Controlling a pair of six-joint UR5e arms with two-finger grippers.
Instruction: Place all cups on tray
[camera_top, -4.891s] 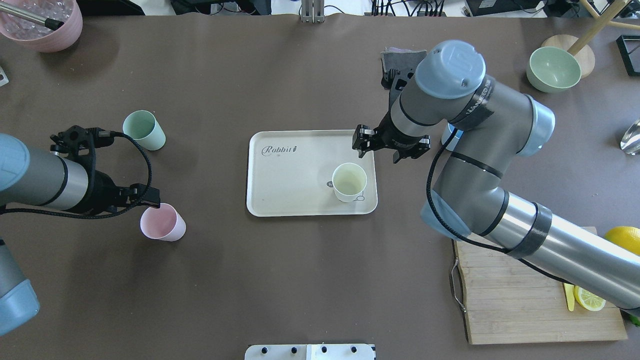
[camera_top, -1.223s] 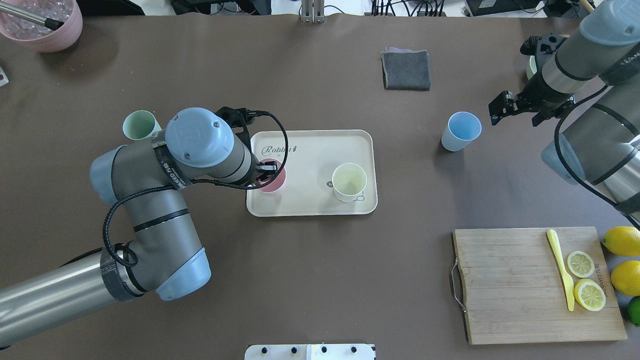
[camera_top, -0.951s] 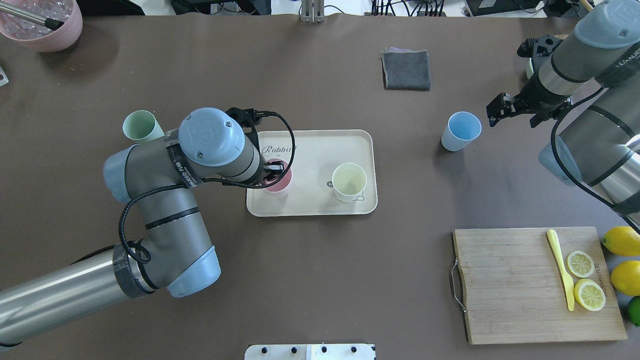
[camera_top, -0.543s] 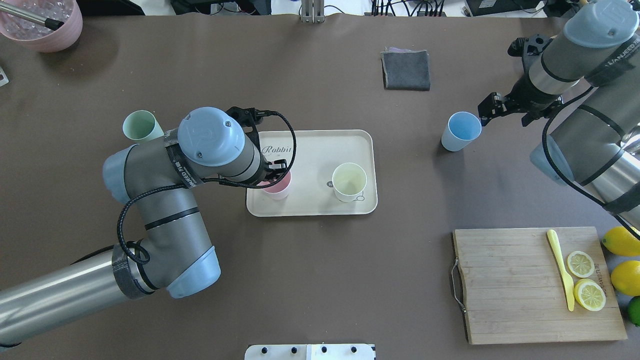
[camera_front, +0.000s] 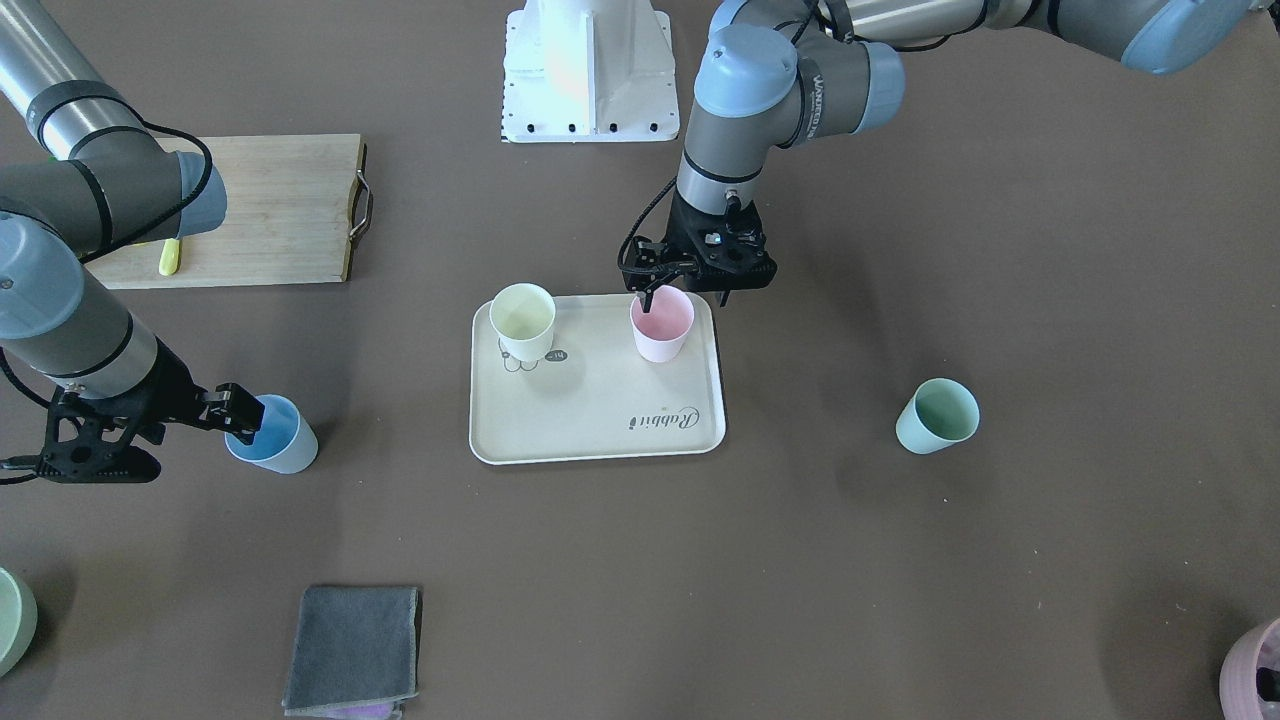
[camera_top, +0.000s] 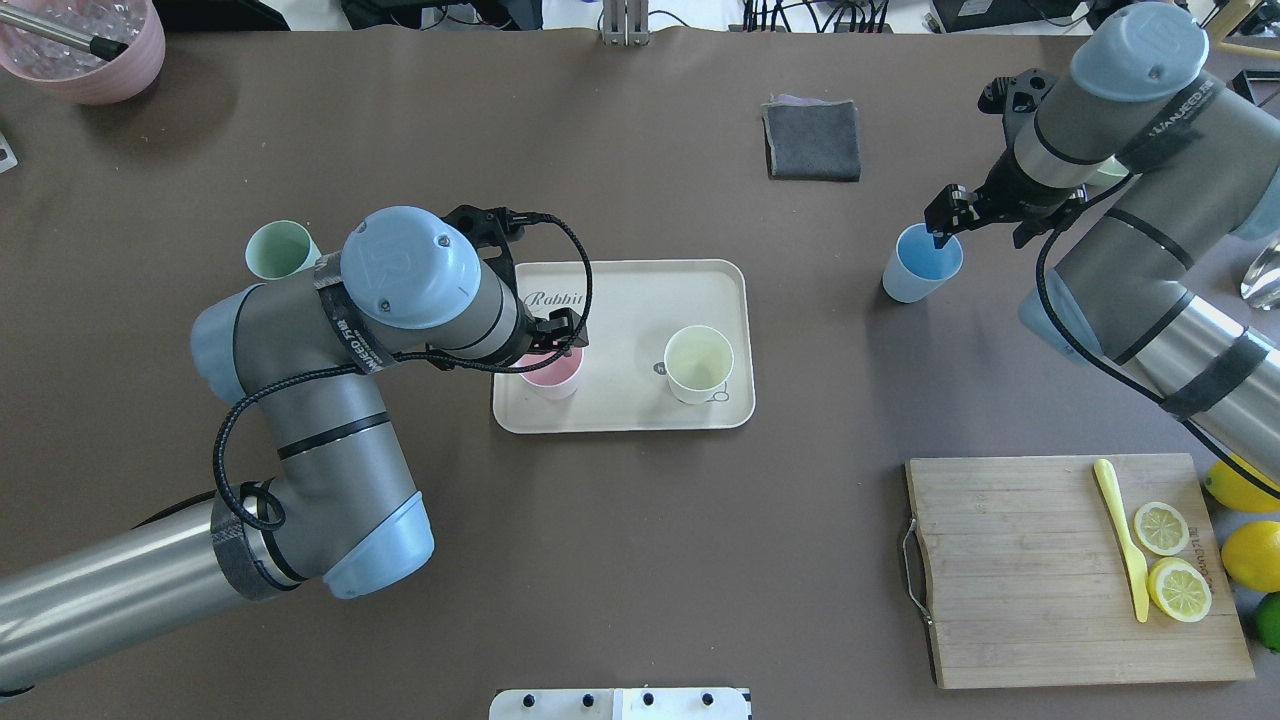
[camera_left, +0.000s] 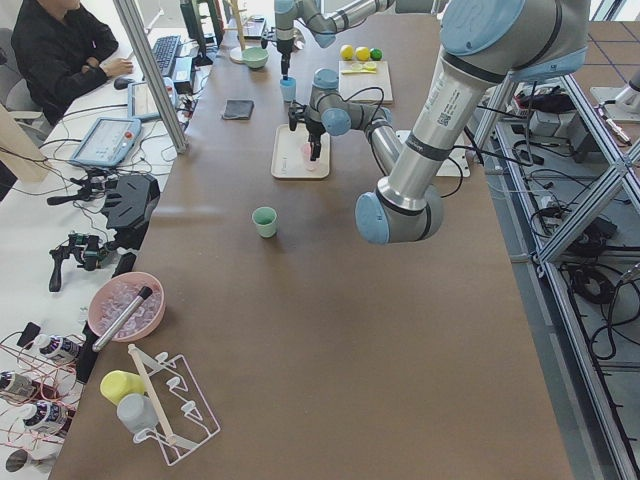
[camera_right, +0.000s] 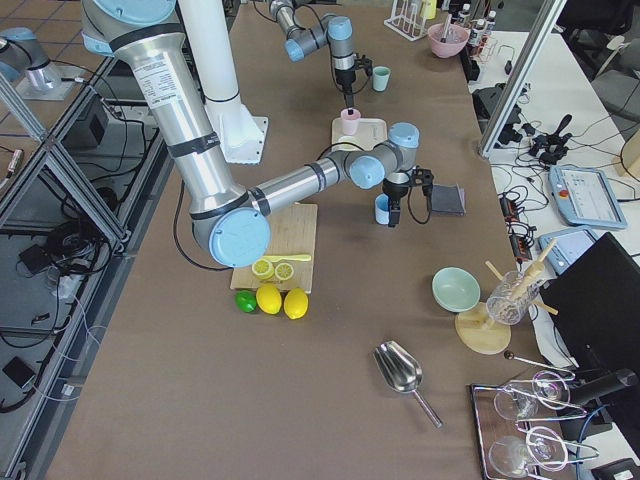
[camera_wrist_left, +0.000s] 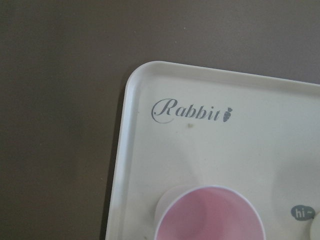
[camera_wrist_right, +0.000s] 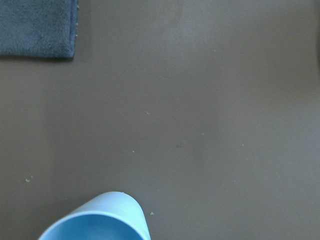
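Note:
The cream tray (camera_top: 620, 300) holds the pale yellow cup (camera_top: 698, 364) on its right and the pink cup (camera_top: 555, 376) on its left, both upright. My left gripper (camera_top: 558, 335) hovers open just above the pink cup's rim (camera_front: 661, 325), apart from it. The left wrist view shows the tray's script and the pink cup (camera_wrist_left: 210, 215) below. The light blue cup (camera_top: 922, 262) stands on the table right of the tray. My right gripper (camera_top: 943, 222) is open at its far rim (camera_front: 240, 412), one finger over the mouth. The mint green cup (camera_top: 278, 248) stands left of the tray, partly behind my left arm.
A grey cloth (camera_top: 812, 140) lies beyond the tray. A wooden cutting board (camera_top: 1030, 600) with lemon slices and a yellow knife sits at the front right, whole lemons (camera_top: 1245, 482) beside it. A mauve pot (camera_top: 90, 55) is at the far left corner. A pale green bowl (camera_right: 455, 288) is behind my right arm.
My left arm carried the pink cup from the table onto the tray, let it go and lifted off. My right arm left the tray and moved to the blue cup's rim.

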